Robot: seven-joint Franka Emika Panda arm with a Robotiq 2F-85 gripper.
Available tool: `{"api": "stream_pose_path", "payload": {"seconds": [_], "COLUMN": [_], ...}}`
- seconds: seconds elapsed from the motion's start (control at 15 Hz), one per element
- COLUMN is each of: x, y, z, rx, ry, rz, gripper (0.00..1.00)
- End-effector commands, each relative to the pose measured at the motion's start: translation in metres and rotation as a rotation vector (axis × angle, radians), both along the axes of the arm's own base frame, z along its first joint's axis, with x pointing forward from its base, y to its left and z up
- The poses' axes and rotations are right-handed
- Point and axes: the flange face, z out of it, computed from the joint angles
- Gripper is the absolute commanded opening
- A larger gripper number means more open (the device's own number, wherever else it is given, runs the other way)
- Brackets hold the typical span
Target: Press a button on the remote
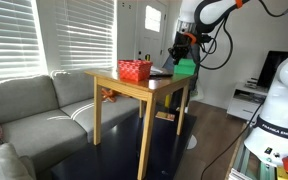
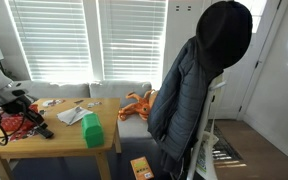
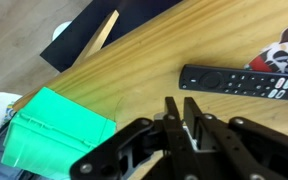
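Wrist view: remote (image 3: 246, 80) lies flat on the wooden table (image 3: 134, 60) at upper right of frame, long axis roughly left-right, just up-right of the gripper (image 3: 181, 108), fingers pinched together, holding nothing.

Home living room. A grey fabric sofa (image 1: 34, 108) sat well apart from the gripper (image 1: 181, 52), past the light wooden table (image 1: 102, 75) below it. White slatted window blinds (image 2: 84, 40) ran behind. A flat black TV (image 1: 277, 68) on a low white stand (image 1: 249, 100) stood on the gripper's opposite side. A black hooded jacket (image 2: 199, 90) hung well apart.
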Motion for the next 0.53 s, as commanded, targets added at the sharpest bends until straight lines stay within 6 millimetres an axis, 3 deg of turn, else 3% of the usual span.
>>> {"api": "stream_pose_path", "payload": {"seconds": [0.0, 0.47], "x": [-0.025, -0.069], "y": [0.000, -0.026], "z": [0.036, 0.089], "rx": [0.106, 0.189], "ry": [0.034, 0.065], "rz": [0.073, 0.238], "gripper": [0.47, 0.96]}}
